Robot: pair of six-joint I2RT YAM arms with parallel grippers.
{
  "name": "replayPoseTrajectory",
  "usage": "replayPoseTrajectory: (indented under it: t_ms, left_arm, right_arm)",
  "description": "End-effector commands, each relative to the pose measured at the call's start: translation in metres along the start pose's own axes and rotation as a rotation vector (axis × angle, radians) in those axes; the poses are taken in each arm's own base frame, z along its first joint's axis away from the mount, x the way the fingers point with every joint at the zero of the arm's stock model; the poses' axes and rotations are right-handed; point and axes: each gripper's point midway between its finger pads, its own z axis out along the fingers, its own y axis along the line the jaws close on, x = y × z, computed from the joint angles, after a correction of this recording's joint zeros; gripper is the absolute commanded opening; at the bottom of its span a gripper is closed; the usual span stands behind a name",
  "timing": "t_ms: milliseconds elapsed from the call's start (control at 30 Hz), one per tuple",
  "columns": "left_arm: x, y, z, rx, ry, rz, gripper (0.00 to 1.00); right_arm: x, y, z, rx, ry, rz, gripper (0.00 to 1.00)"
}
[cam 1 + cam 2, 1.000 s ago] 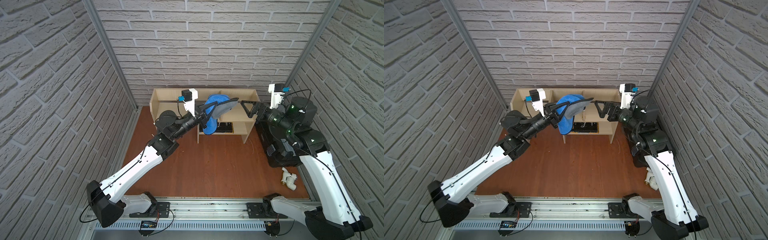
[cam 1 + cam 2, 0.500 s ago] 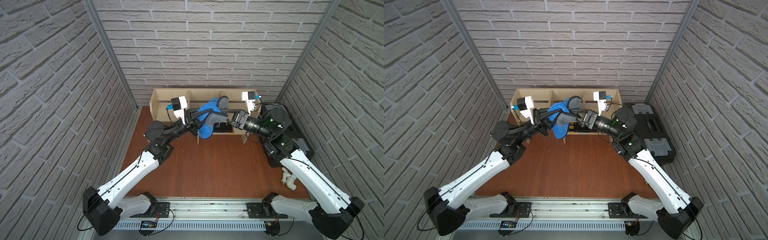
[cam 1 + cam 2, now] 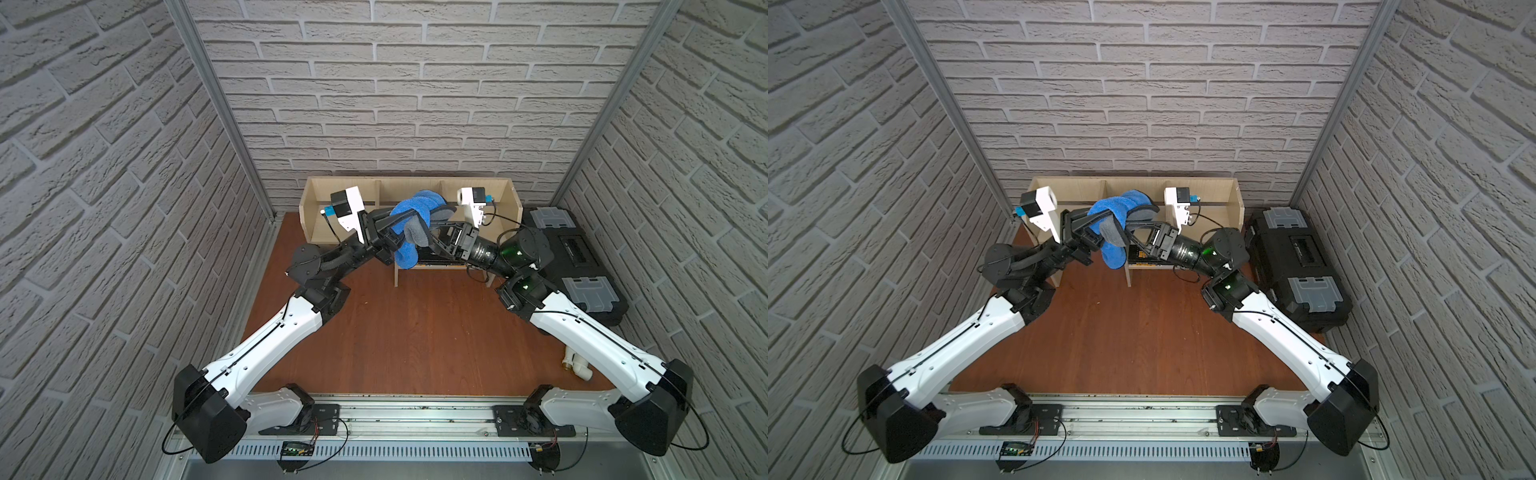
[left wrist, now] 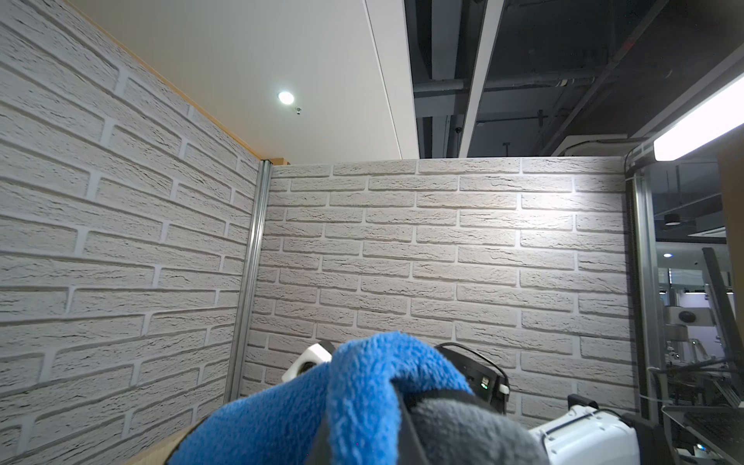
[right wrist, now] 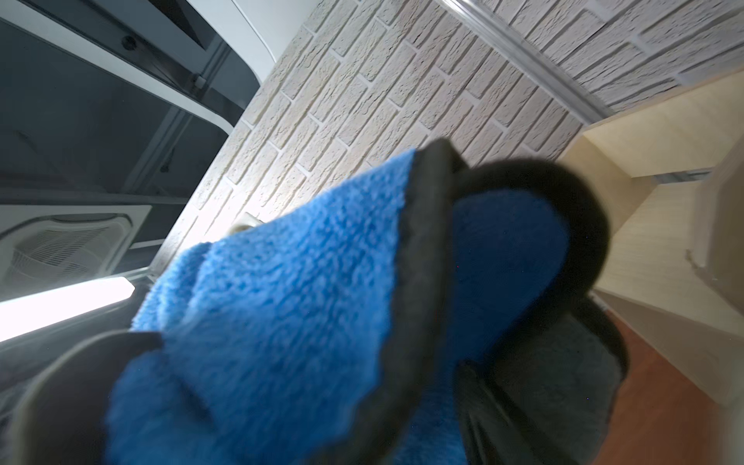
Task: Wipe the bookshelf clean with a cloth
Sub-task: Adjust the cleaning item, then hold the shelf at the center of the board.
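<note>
The pale plywood bookshelf [image 3: 505,195] [image 3: 1233,195] stands against the back brick wall. In front of its middle bay the blue-and-grey cloth [image 3: 415,207] [image 3: 1122,203] hangs bunched in the air. My left gripper [image 3: 405,230] [image 3: 1104,228] comes in from the left and is shut on the cloth's blue part [image 4: 362,402]. From the right, my right gripper [image 3: 430,233] [image 3: 1127,232] has its jaws on either side of the grey fold. The cloth [image 5: 302,302] fills the right wrist view, blurred, so whether the jaws clamp it does not show.
A black toolbox [image 3: 577,257] [image 3: 1296,257] with grey latches lies right of the bookshelf. A white pipe fitting [image 3: 575,361] lies on the brown floor [image 3: 415,332] by the right arm. A dark object [image 3: 436,262] sits on the low shelf. Brick walls close in on three sides.
My right arm swung left from beside the toolbox to the cloth, and its jaws narrowed around it. My left arm drew the cloth slightly leftwards.
</note>
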Motion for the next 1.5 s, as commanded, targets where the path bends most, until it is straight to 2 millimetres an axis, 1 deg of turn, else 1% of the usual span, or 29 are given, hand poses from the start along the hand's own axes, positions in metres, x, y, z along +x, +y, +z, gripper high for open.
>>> replayPoseTrajectory:
  t_ms: [0,67,133,200,233,267,300,333,367,400,433,467,500,533,600,700,733,833,900,967,1100,1133,1200,1267,1367,1467]
  left_arm:
    - [0.008,-0.01,-0.004,0.05,-0.001,-0.017,0.0]
    - [0.016,-0.005,-0.007,0.029,0.016,-0.026,0.0]
    - [0.025,0.001,-0.01,-0.001,0.038,-0.029,0.0]
    - [0.033,0.012,-0.014,-0.065,0.065,-0.019,0.0]
    - [0.036,0.017,-0.017,-0.096,0.078,-0.01,0.08]
    - [0.039,0.022,-0.018,-0.13,0.091,-0.001,0.26]
    - [0.043,0.028,-0.02,-0.162,0.109,0.003,0.46]
    - [0.045,0.033,-0.021,-0.193,0.126,0.01,0.58]
    - [0.047,0.041,-0.023,-0.241,0.151,0.018,0.81]
    - [0.047,0.048,-0.026,-0.292,0.178,0.036,0.98]
    - [0.049,0.056,-0.029,-0.353,0.219,0.051,0.98]
    - [0.046,0.063,-0.034,-0.416,0.254,0.084,0.98]
    - [0.038,0.068,-0.039,-0.482,0.281,0.126,0.98]
    - [0.029,0.074,-0.044,-0.545,0.298,0.164,0.98]
    - [0.003,0.083,-0.062,-0.693,0.317,0.243,0.99]
    - [-0.032,0.093,-0.089,-0.846,0.348,0.334,0.98]
    - [-0.041,0.1,-0.102,-0.923,0.373,0.353,0.98]
    - [-0.066,0.134,-0.164,-1.28,0.449,0.414,0.98]
    - [-0.068,0.151,-0.201,-1.423,0.499,0.444,0.99]
    - [-0.062,0.166,-0.227,-1.487,0.53,0.42,0.98]
    - [-0.044,0.2,-0.26,-1.566,0.608,0.371,0.98]
    - [-0.04,0.207,-0.263,-1.563,0.617,0.358,0.98]
    - [-0.04,0.22,-0.281,-1.611,0.623,0.352,0.98]
    - [-0.039,0.231,-0.293,-1.628,0.609,0.323,0.98]
    - [-0.035,0.246,-0.309,-1.614,0.571,0.25,0.98]
    - [-0.026,0.258,-0.314,-1.58,0.57,0.224,0.98]
  right_arm:
    - [-0.018,0.034,0.003,-0.095,-0.064,-0.031,0.52]
    - [-0.021,0.041,0.003,-0.103,-0.066,-0.048,0.38]
    - [-0.023,0.045,0.002,-0.109,-0.071,-0.057,0.26]
    - [-0.022,0.048,0.001,-0.109,-0.067,-0.069,0.12]
    - [-0.021,0.047,0.0,-0.099,-0.065,-0.075,0.06]
    - [-0.021,0.045,-0.001,-0.077,-0.066,-0.084,0.03]
    - [-0.02,0.042,-0.003,-0.051,-0.066,-0.094,0.03]
    - [-0.02,0.041,-0.005,-0.029,-0.064,-0.108,0.03]
    - [-0.02,0.04,-0.007,0.006,-0.06,-0.131,0.03]
    - [-0.02,0.036,-0.011,0.067,-0.051,-0.159,0.02]
    - [-0.021,0.032,-0.016,0.136,-0.046,-0.193,0.03]
    - [-0.023,0.029,-0.024,0.219,-0.039,-0.246,0.03]
    - [-0.028,0.029,-0.034,0.306,-0.042,-0.309,0.03]
    - [-0.032,0.029,-0.044,0.385,-0.039,-0.361,0.03]
    - [-0.05,0.026,-0.068,0.584,-0.05,-0.465,0.03]
    - [-0.08,0.018,-0.098,0.803,-0.078,-0.533,0.03]
    - [-0.089,0.015,-0.103,0.843,-0.083,-0.54,0.03]
    - [-0.11,-0.009,-0.118,0.972,-0.071,-0.517,0.03]
    - [-0.12,-0.036,-0.124,1.029,-0.047,-0.479,0.03]
    - [-0.122,-0.062,-0.13,1.086,-0.016,-0.458,0.03]
    - [-0.12,-0.111,-0.142,1.188,0.025,-0.422,0.03]
    - [-0.119,-0.121,-0.145,1.213,0.033,-0.415,0.03]
    - [-0.116,-0.142,-0.153,1.274,0.064,-0.409,0.03]
    - [-0.115,-0.157,-0.163,1.33,0.086,-0.408,0.03]
    - [-0.116,-0.175,-0.178,1.396,0.099,-0.395,0.03]
    - [-0.117,-0.188,-0.19,1.441,0.103,-0.382,0.03]
